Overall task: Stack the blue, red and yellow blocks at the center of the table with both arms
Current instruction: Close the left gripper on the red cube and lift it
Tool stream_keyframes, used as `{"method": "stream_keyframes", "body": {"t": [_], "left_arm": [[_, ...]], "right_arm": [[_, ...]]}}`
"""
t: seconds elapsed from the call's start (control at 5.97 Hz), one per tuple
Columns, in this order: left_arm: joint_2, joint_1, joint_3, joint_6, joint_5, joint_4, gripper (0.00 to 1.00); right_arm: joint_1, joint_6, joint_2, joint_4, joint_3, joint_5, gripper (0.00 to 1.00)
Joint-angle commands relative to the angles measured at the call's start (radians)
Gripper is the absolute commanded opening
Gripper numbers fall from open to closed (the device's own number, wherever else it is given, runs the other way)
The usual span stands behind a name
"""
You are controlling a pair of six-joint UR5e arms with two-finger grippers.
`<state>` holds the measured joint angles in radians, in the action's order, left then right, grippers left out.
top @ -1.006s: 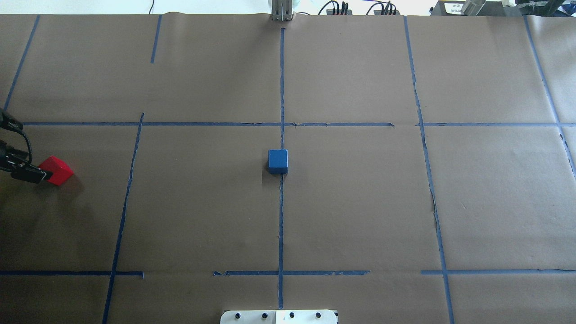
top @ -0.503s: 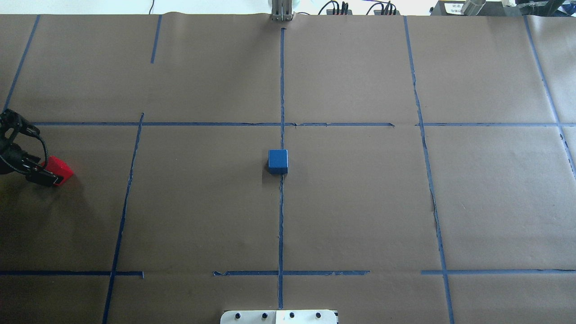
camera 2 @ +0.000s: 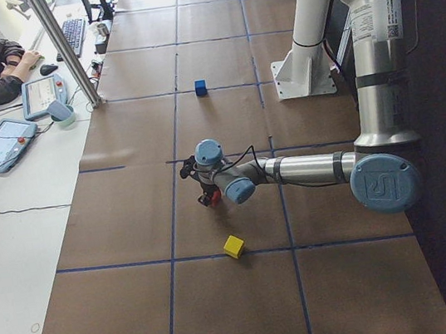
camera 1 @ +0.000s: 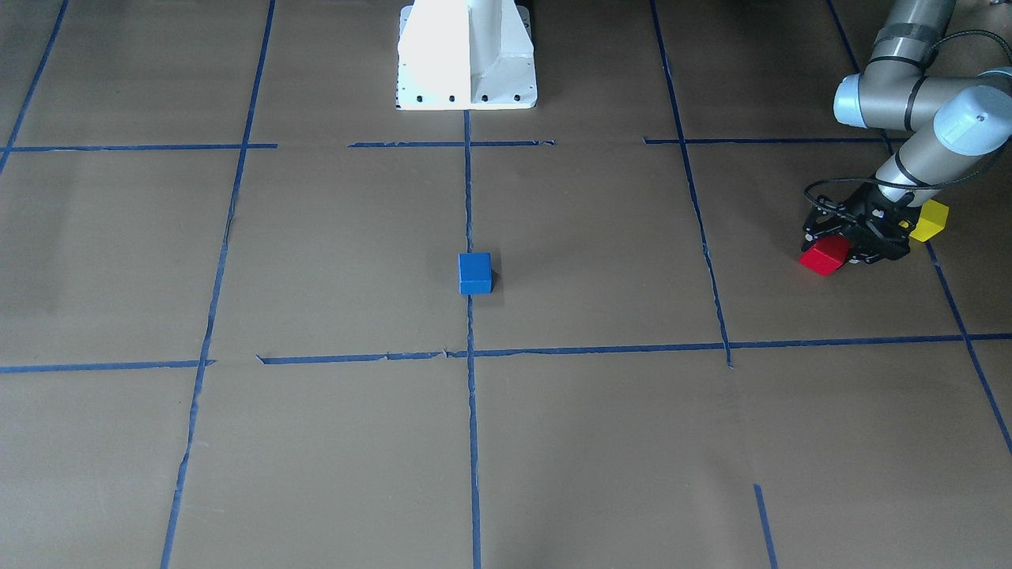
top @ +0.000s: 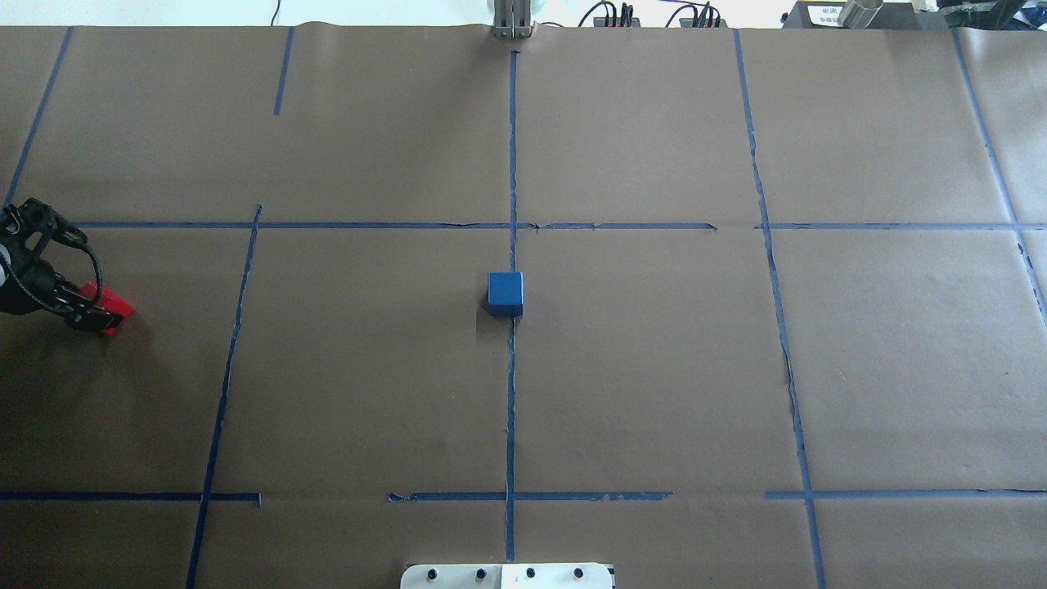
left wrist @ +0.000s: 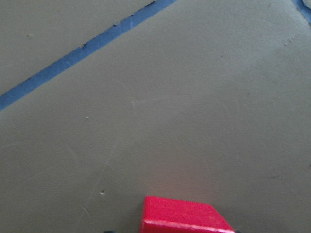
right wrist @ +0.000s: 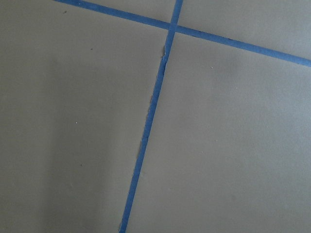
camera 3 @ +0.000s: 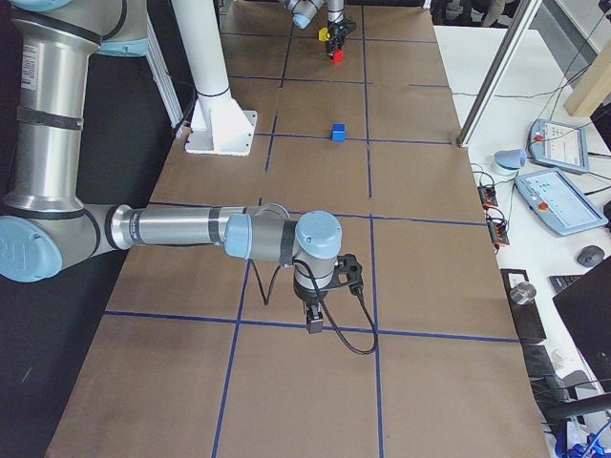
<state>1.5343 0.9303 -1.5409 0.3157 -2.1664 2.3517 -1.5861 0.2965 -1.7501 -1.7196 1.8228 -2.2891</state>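
Left tool [top: 94, 307] has slid rightward over red block [top: 120, 308], left edge of overhead frame; only a red corner shows. Clamped or not: cannot tell. Left-side frame: yellow block [camera 2: 233, 246] lower centre, blue block [camera 2: 200, 88] upper centre on desk [camera 2: 136, 205]. Right tool [camera 3: 314, 326]: empty, above the desk; open or closed: cannot tell.

The nearest block [camera 1: 822, 258] sits on the table [camera 1: 632, 442] right at the jaws of the left gripper [camera 1: 844, 253]. A second block [camera 1: 930, 220] lies just beside the jaws, further to the robot's left. The third block [camera 1: 474, 273] lies well apart from them, at the table's centre.
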Motion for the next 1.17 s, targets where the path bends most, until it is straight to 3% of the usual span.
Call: {"method": "stream_keyframes", "body": {"t": [0.0, 0.34, 0.67, 0.84, 1.01], "left_arm": [[0.000, 0.002, -0.045, 0.006, -0.003, -0.011, 0.11], [0.063, 0.001, -0.126, 0.206, -0.003, -0.076, 0.08], [0.301, -0.019, -0.137, 0.316, 0.000, -0.320, 0.08], [0.439, -0.083, -0.137, 0.426, 0.008, -0.456, 0.08], [0.584, -0.214, -0.128, 0.541, 0.130, -0.606, 0.08]], "right_arm": [[0.000, 0.000, 0.000, 0.000, 0.003, -0.001, 1.00], [0.000, 0.000, 0.001, 0.000, 0.001, -0.003, 1.00], [0.000, -0.002, 0.001, 0.000, 0.001, -0.003, 1.00], [0.000, -0.002, 0.001, 0.000, 0.001, -0.003, 1.00], [0.000, -0.002, 0.001, 0.000, 0.001, -0.003, 1.00]]}}
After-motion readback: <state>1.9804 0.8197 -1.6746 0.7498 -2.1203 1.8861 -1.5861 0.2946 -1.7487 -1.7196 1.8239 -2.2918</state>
